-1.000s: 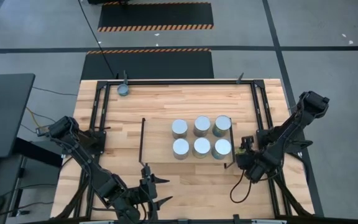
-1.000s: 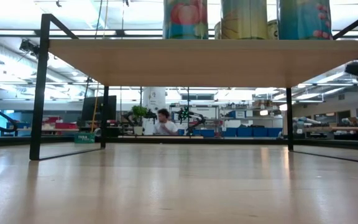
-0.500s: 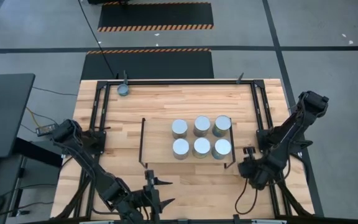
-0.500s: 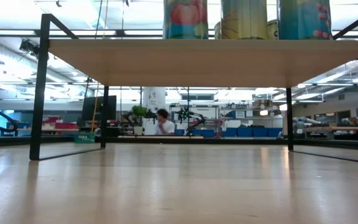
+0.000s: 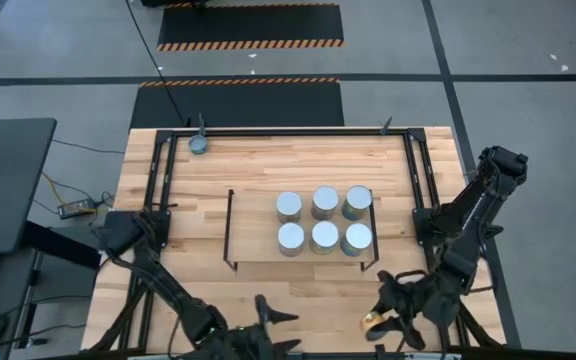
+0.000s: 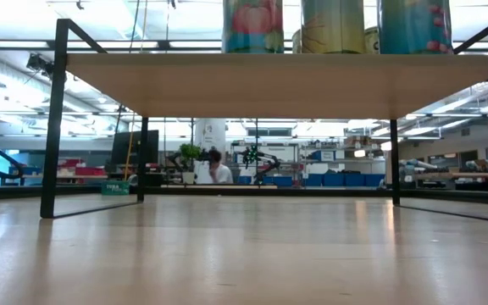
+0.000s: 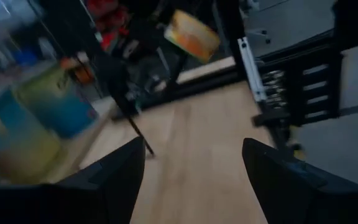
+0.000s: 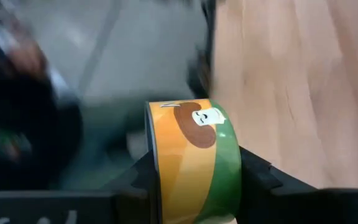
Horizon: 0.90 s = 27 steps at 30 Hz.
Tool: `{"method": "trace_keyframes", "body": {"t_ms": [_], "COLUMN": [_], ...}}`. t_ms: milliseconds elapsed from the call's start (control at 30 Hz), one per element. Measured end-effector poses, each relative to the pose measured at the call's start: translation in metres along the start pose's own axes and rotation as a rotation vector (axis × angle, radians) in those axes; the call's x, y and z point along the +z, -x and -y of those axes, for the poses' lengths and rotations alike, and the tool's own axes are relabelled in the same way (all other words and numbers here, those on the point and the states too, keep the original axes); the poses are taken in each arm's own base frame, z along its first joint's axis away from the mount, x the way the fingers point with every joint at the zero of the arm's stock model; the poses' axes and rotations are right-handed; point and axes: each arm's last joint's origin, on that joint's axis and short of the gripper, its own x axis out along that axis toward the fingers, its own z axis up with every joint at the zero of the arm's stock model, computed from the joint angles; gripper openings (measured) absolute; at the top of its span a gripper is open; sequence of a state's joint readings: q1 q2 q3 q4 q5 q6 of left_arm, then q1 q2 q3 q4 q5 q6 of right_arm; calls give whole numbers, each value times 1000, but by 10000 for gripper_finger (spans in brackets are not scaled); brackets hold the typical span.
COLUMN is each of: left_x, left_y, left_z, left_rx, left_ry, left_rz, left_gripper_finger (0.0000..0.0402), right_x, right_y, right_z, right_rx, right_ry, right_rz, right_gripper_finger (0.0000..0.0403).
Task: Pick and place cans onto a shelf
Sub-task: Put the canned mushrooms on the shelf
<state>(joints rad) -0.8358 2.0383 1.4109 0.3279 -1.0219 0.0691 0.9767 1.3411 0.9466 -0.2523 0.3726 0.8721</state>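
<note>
Cylindrical orange-green can [image 8: 194,162] clamped in right pincer [image 8: 194,171], flat light-wood shelf [image 5: 258,245]

6 cans [image 5: 324,219] on the shelf [image 5: 258,252], 1 can [image 5: 198,144] at the table's [image 5: 268,165] far corner, both arms near edge

A large open robotics lab: hazard-striped floor mats [image 5: 250,27], blue storage bins [image 6: 329,179] along distant benches, overhead strip lighting, and a person [image 6: 219,169] seated far beyond the desk [image 6: 244,250].
</note>
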Motion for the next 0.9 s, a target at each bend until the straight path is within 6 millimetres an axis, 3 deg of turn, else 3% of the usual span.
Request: {"method": "trace_keyframes", "body": {"t_ms": [200, 400, 500, 600, 767, 900], "left_x": [0, 1, 2, 4, 11, 16], "left_y": [-23, -58, -71, -76, -75, -77], "left_z": [-7, -30, -44, -50, -48, -51], "left_rx": [36, -94, -61, -45, -169, -142], "left_ry": [-158, -185, -119, -99, -47, -87], "left_rz": [53, 108, 121, 132, 224, 250], "left_gripper_finger": [308, 357, 362, 363, 364, 364], "right_x": [15, 25, 29, 31, 31, 34], "right_y": [-1, -4, -6, -7, -8, -9], "right_z": [-4, 5, 9, 11, 11, 13], "right_rx": [20, -39, -54, -30, -15, -18], "right_ry": [-77, -125, -184, -205, -202, -180], "right_rz": [169, 231, 247, 218, 194, 201], "right_gripper_finger": [145, 141, 141, 141, 141, 141]}}
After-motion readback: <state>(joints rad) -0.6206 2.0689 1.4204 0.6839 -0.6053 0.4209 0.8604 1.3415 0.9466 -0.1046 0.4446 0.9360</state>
